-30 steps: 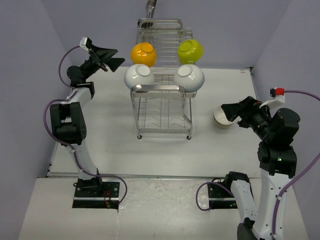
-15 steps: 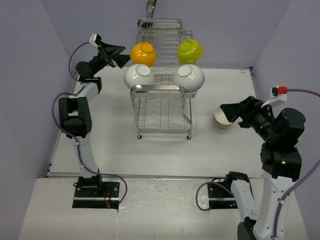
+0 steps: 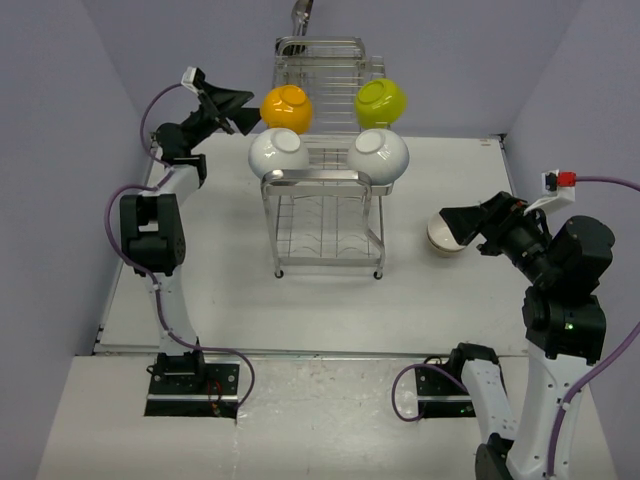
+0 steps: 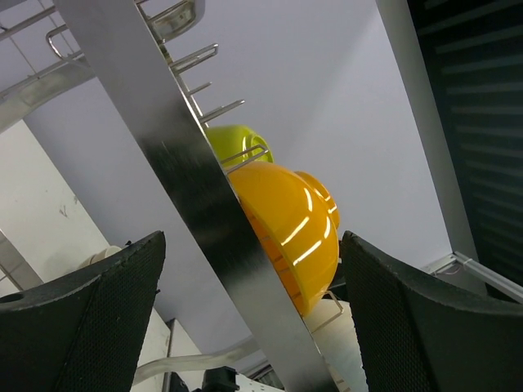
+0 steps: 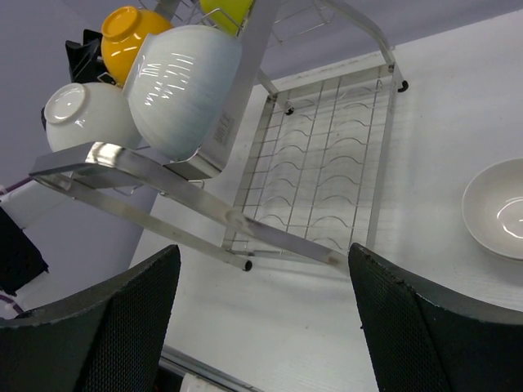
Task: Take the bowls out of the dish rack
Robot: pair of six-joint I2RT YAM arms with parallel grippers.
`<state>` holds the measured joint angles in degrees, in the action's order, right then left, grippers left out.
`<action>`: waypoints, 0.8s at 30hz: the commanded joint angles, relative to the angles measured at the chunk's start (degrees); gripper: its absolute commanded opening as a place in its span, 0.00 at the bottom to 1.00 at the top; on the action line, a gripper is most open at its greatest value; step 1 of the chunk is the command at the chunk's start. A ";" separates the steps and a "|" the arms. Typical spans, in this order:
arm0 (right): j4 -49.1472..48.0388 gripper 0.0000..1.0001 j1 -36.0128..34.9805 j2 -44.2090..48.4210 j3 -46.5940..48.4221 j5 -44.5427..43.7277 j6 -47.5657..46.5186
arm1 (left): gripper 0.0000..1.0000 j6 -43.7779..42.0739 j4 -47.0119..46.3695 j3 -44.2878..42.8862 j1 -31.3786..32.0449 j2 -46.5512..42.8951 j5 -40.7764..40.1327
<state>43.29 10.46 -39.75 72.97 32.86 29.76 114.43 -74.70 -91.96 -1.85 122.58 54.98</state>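
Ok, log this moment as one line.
left gripper: open, near orange bowl | right gripper: open, empty | dish rack: four bowls | table: white bowl

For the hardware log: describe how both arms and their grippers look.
The left arm and right arm have white tubular links and bulky black joint housings. Purple cables loop along each. The left gripper and right gripper are black, their broad fingers finely dimpled. A small red block sits by the right wrist.
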 commanded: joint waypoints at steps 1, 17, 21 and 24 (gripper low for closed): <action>0.31 0.84 -0.44 -0.24 1.56 2.03 -0.49 | 0.87 13.71 -18.11 -0.23 -0.26 -4.46 -1.02; 0.66 0.84 -0.79 0.20 1.56 2.21 -0.40 | 0.86 19.68 -23.56 1.70 -0.79 -6.40 -2.43; 1.54 0.84 -0.88 0.11 2.35 1.85 -0.67 | 0.86 20.56 -23.65 1.88 -0.79 -6.48 -2.60; 1.62 0.84 -0.97 0.28 2.62 1.85 -0.67 | 0.87 21.01 -23.65 1.96 -0.44 -6.39 -2.77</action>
<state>44.21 9.74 -39.72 73.38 34.02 29.71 114.43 -74.96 -89.32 -2.28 118.39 53.10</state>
